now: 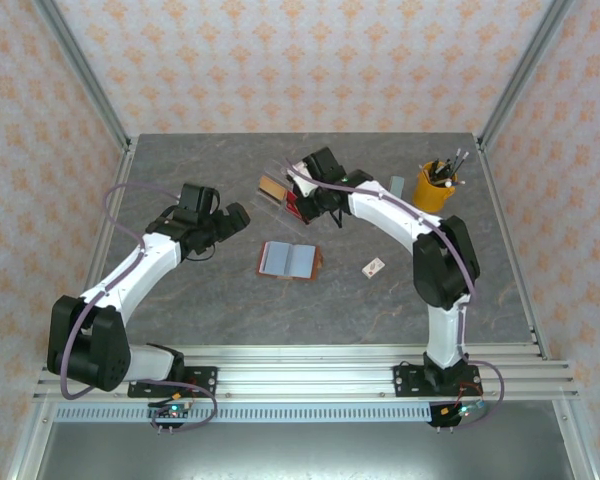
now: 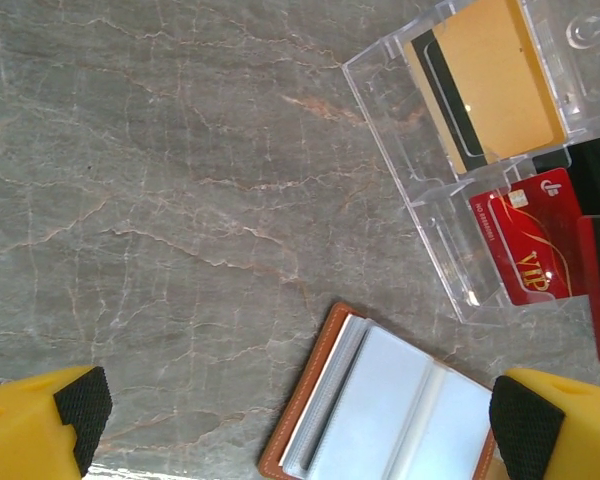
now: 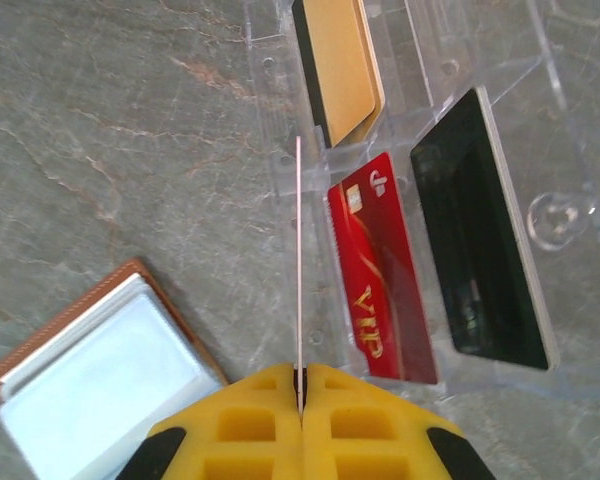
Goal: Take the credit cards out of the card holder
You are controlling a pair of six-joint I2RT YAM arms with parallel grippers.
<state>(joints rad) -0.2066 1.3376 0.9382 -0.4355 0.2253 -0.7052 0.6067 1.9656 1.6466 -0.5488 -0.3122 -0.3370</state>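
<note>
Pinched tight in the right hand [image 3: 300,385], the card [image 3: 298,260] is edge-on, colour unclear; the left hand [image 2: 302,410] gapes empty near the cropped brown wallet [image 2: 380,400].

Open card holder [image 1: 288,260]; cards [image 3: 380,270] in tray [image 2: 385,120]

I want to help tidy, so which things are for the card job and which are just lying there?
For the job: card holder, tan card, red card, black card, clear tray they lie in, thin card pinched edge-on in the right gripper.
Just lying about: pen cup, small white tag.
</note>
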